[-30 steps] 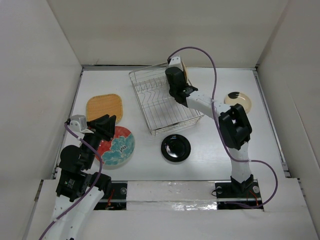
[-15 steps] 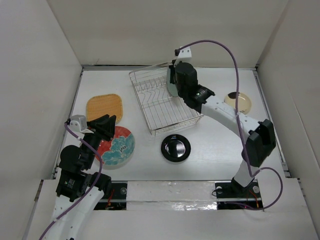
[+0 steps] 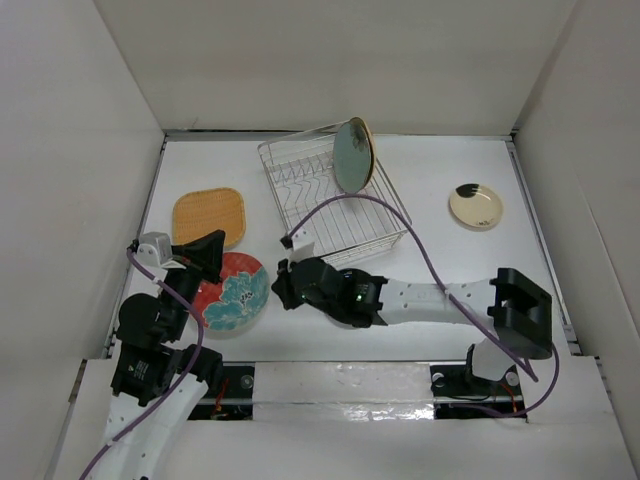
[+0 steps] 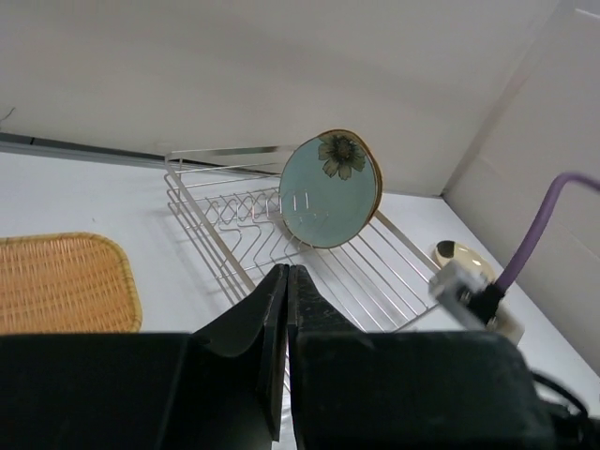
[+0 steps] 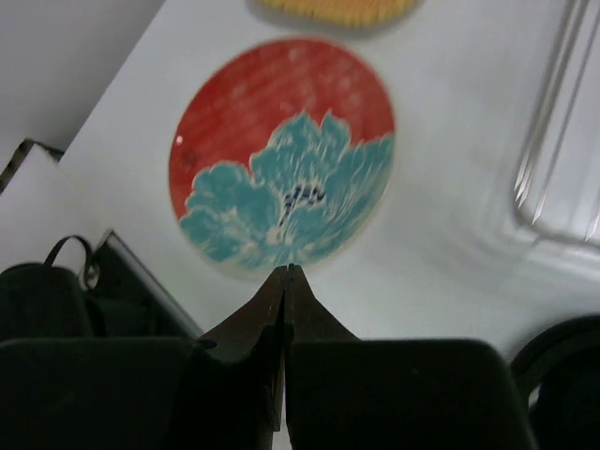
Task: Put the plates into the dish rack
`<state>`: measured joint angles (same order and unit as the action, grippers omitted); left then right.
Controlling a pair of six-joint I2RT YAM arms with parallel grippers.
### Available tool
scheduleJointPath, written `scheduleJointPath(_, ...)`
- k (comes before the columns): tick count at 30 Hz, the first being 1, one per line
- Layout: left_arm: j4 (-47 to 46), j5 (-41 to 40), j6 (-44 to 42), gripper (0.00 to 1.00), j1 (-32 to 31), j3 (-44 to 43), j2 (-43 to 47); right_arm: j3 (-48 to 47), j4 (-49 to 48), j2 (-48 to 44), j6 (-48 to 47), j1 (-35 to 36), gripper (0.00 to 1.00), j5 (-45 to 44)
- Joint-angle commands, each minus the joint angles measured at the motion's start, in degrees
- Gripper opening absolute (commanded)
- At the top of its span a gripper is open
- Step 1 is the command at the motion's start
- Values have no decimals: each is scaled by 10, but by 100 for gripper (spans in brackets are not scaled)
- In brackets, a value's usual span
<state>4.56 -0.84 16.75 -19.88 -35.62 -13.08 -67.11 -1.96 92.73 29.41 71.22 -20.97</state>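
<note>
The dish rack [image 3: 330, 212] stands at the back middle. A pale green plate [image 3: 353, 155] stands upright at its far end and also shows in the left wrist view [image 4: 330, 187], with a tan edge behind it. The red plate with a teal flower [image 3: 235, 295] lies flat at the near left and shows in the upper middle of the right wrist view [image 5: 281, 155]. My right gripper [image 3: 279, 285] is shut and empty, low, just right of that plate's rim. My left gripper [image 3: 218, 243] is shut and empty above the plate's far-left edge. The orange-tan woven plate [image 3: 208, 215] and the small cream plate [image 3: 475, 206] lie flat.
My right forearm [image 3: 400, 298] stretches low across the near table and covers the spot where the black plate lay. A dark curved rim [image 5: 562, 366] shows at the lower right of the right wrist view. White walls close in the table on three sides.
My right arm has left the pale green plate standing in the rack and swung down to the near table beside the red plate. The left arm has hardly moved.
</note>
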Motion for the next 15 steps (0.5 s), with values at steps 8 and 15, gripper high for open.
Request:
scheduleJointPath(8,-23,4,2,12,-2,-6,24,108,-149,65,367,46,57,-60)
scheduleJointPath(15,-23,3,5,21,-2,-7,31,91,-216,181,481,52,64,-26)
